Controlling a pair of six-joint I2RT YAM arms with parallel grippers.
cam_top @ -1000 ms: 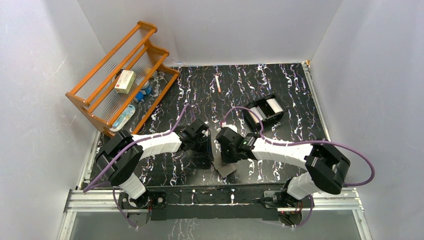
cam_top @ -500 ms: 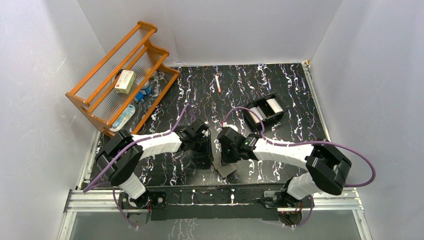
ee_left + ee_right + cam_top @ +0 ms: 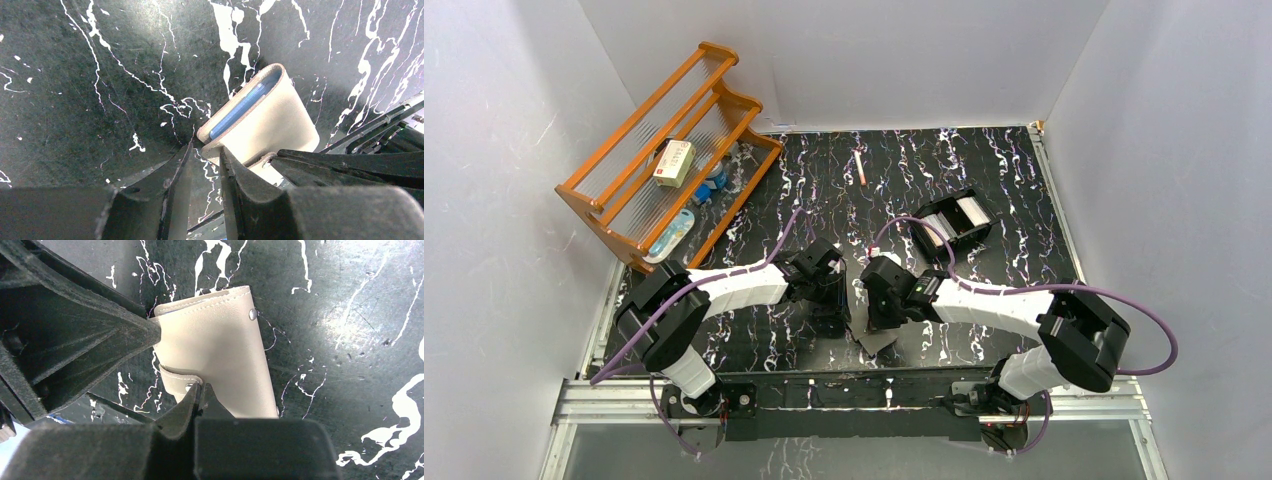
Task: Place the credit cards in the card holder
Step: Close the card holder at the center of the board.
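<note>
The card holder lies folded near the table's front edge, beige outside with a blue edge showing in the fold. My left gripper is closed partway on its left corner, and bare table shows further back between the fingers. My right gripper is shut with its tips on the end of the holder's snap strap. In the top view both grippers, left and right, meet over the holder. White credit cards sit in the black tray.
An orange wooden rack stands at the back left with a cream box and small items on it. A thin orange stick lies near the back wall. White walls enclose three sides; a metal rail runs along the front.
The right arm has edged slightly toward the front edge. Both grippers keep their hold at the card holder.
</note>
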